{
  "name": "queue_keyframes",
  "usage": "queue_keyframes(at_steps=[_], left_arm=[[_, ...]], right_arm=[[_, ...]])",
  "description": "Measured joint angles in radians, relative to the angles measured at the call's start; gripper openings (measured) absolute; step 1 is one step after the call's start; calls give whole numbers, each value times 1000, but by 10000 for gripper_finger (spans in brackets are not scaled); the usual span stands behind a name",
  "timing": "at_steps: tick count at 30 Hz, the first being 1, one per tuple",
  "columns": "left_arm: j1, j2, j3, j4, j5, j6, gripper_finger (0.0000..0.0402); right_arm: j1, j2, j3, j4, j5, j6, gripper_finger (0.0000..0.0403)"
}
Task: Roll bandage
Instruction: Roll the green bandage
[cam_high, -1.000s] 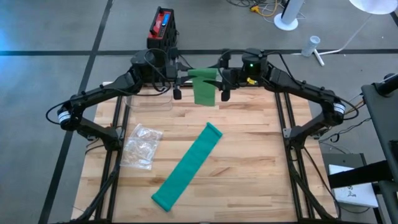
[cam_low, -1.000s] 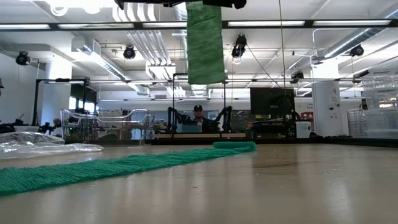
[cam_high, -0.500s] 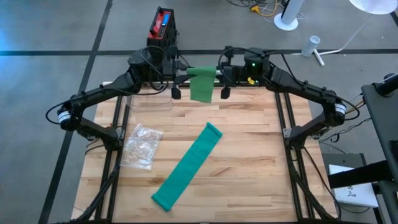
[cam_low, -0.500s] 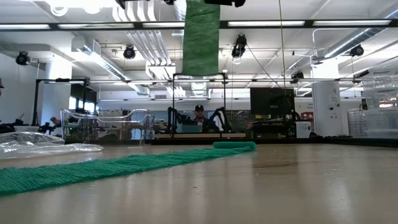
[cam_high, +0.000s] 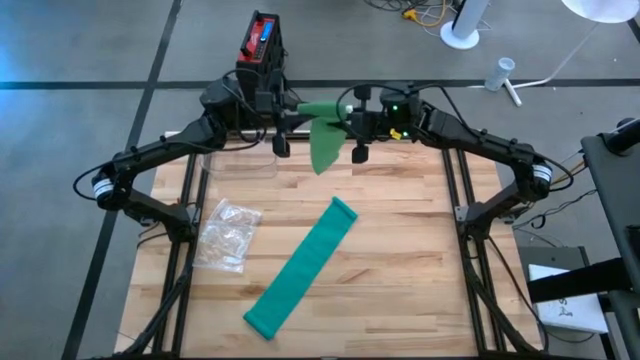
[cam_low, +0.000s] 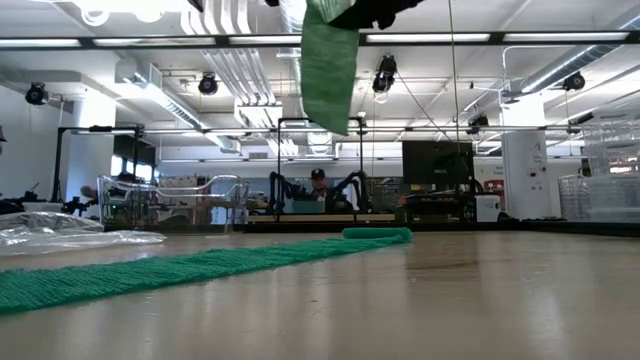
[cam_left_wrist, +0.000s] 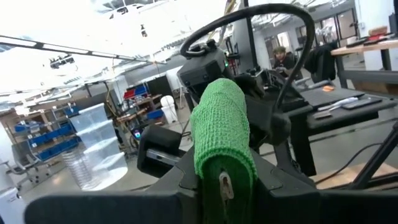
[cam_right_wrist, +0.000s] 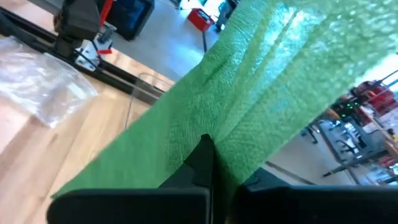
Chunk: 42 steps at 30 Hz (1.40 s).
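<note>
The green bandage hangs in the upper middle of the high view, above the far edge of the tabletop, held up between the two arms. It looks light, soft and limp: it drapes, folds and twists under its own weight, and the knit weave probably gives a good hold, not a slippery one. It should be taken at the top edge or corners, pinched flat through the cloth, since any free length will sag and swing.

The left tool is pressed together on one upper end of the bandage, the cloth bulging over the fingertips in the left wrist view. The right tool is pinched on the other upper part, with cloth bunched to both sides of its fingers.

A second green bandage strip lies flat and diagonal in the lower middle of the tabletop, and a crumpled clear plastic bag lies to its left.

In the low view both tools are cut off at the top edge, and part of a black gripper shows beside the hanging cloth. The right wrist view is almost filled with cloth, so exactly which edge is pinched is hard to make out.
</note>
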Motion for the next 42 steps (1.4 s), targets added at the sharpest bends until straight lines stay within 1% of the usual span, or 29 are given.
queue_keyframes(at_steps=[2,7,10,12,17,23,27,31,35,40,42], left_arm=[[2,0,0,-2,-1,8,49],[2,3,-7,-9,-7,98,49],[1,4,-11,-16,-7,128,49],[1,4,-11,-16,-7,131,49],[1,-8,-11,-20,-7,131,49],[1,-12,-11,-20,-6,131,49],[1,-12,-11,-19,-7,137,49],[1,-12,-11,-10,-6,138,49],[1,-12,-12,-12,-7,139,49],[2,-12,-12,-22,-8,173,49],[2,-12,-13,-24,-9,184,49]], right_arm=[[0,-3,0,17,4,0,2],[0,-5,6,59,4,-3,4],[2,-5,6,73,4,-20,17],[2,-5,6,85,4,-20,39],[2,-17,6,86,6,-20,118],[2,-69,6,86,6,-16,205],[2,-96,6,87,5,-8,253],[2,-103,6,87,4,-2,292],[14,-112,6,117,-4,-13,312],[30,-120,6,174,-107,-14,311],[35,-117,6,190,-109,-3,311]])
